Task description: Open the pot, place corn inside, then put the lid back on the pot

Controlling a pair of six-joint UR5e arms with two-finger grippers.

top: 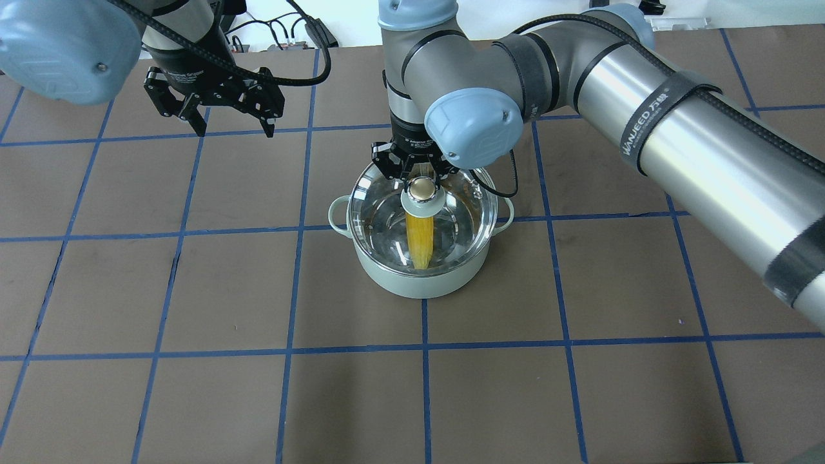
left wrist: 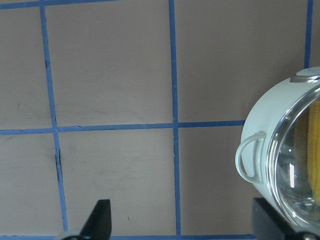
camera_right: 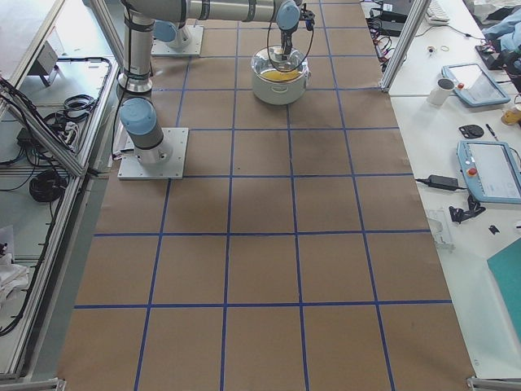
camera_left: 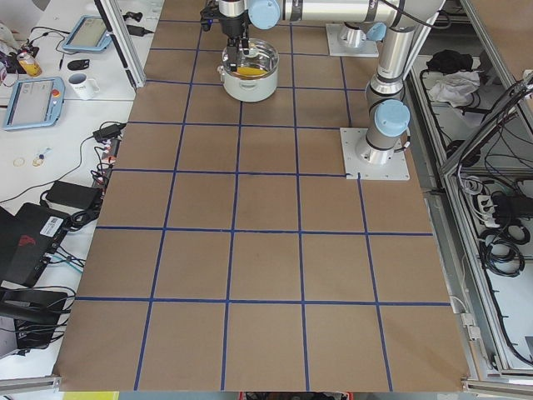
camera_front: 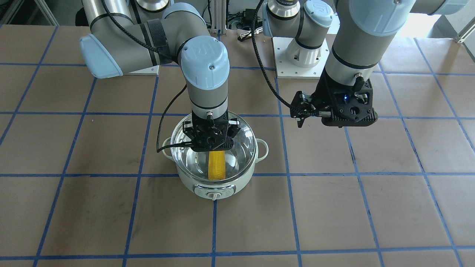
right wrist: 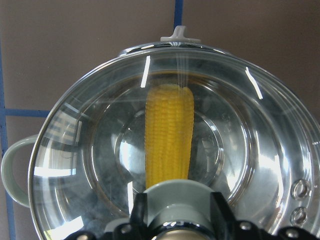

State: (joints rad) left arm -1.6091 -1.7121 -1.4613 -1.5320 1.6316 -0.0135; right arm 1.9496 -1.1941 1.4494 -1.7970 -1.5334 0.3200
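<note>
Over the pot (top: 419, 285), which stands on the brown, blue-taped tabletop (top: 193, 290), the right claw (right wrist: 178, 205) hangs straight down on the lid (top: 465, 218). Its jaws are drawn in to a narrow gap on either side of the beige-gold knob (top: 422, 187) and its pale green base. From the right wrist view the pads look to be touching that base, so I take it to have hold of the lid, though I cannot tell how firmly it is pressing. The corn (top: 420, 241) lies flat on the pot's shiny bottom, under the glass, running from below the knob toward the side of the pot that carries the dial (camera_front: 213, 195). The lid's steel rim lines up with the pot's rim all the way round in the front-facing and wrist views. It looks to be resting on the pot, or very nearly, but I cannot tell whether it is fully seated. The left claw (top: 236, 130) is well away from the pot on the robot's left, raised above the tabletop, with its jaws spread wide and nothing between them. Its own camera catches only the pot's edge and one loop handle (left wrist: 248, 160). By my reckoning the opening and the loading of the corn are done, and the replacing of the lid is at its very end. What seems left is for the right claw to let go of the knob and lift clear of the pot without dragging the lid askew.
</note>
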